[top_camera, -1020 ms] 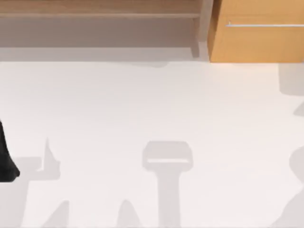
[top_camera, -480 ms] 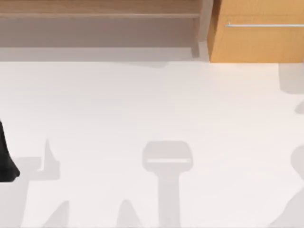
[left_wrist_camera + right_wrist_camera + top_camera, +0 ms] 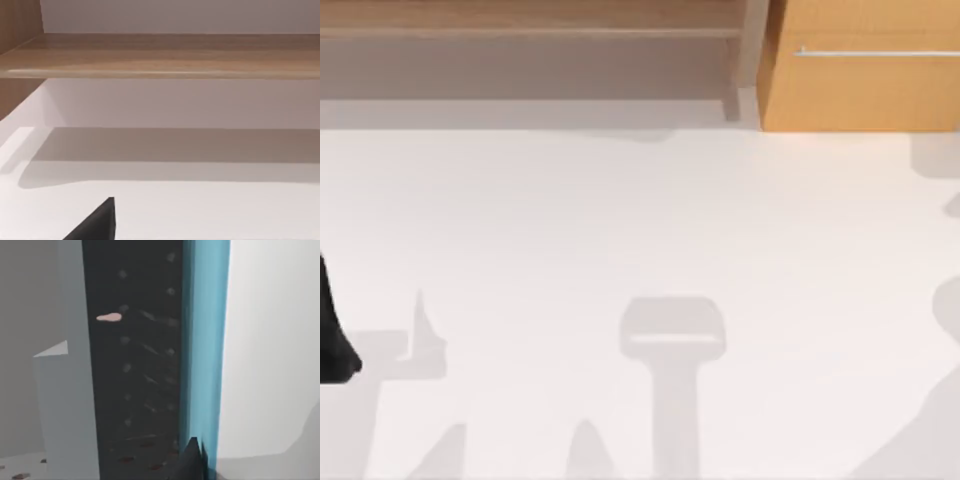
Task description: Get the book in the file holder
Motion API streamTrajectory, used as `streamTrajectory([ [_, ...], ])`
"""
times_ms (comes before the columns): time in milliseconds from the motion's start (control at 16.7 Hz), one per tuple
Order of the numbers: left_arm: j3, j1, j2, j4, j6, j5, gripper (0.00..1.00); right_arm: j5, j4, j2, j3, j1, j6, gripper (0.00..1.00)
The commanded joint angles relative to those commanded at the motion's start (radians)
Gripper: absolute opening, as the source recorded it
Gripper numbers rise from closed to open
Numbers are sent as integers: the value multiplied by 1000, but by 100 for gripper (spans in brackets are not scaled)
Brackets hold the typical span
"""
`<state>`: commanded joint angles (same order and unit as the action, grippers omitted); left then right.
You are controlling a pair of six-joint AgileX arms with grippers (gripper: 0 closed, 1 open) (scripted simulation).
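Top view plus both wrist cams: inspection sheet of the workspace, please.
Surface: white table, shadows only.
Job's things: book, its teal-blue band close to the right wrist camera, beside a dark dotted panel; what that panel belongs to cannot be told.
Clutter: nothing seen.
Grippers: left gripper low over the table near its left edge, facing the shelf; right gripper close against the book.
Cables: nothing seen.
Surroundings: wooden shelf at back left; orange-wood cabinet with metal handle at back right.

No text, label, brand, number or sign can be read anywhere: the orange-wood cabinet (image 3: 860,65), the white table (image 3: 620,230) and the book (image 3: 205,340) bear no legible marking.
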<state>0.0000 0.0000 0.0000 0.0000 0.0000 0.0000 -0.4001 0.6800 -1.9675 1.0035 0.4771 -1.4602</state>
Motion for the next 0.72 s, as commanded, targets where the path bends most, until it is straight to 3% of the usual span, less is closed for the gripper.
streamTrajectory([
  [60,0,0,0,0,0,0,100,0,0,0,0,0,0,0],
  [720,0,0,0,0,0,0,100,0,0,0,0,0,0,83],
])
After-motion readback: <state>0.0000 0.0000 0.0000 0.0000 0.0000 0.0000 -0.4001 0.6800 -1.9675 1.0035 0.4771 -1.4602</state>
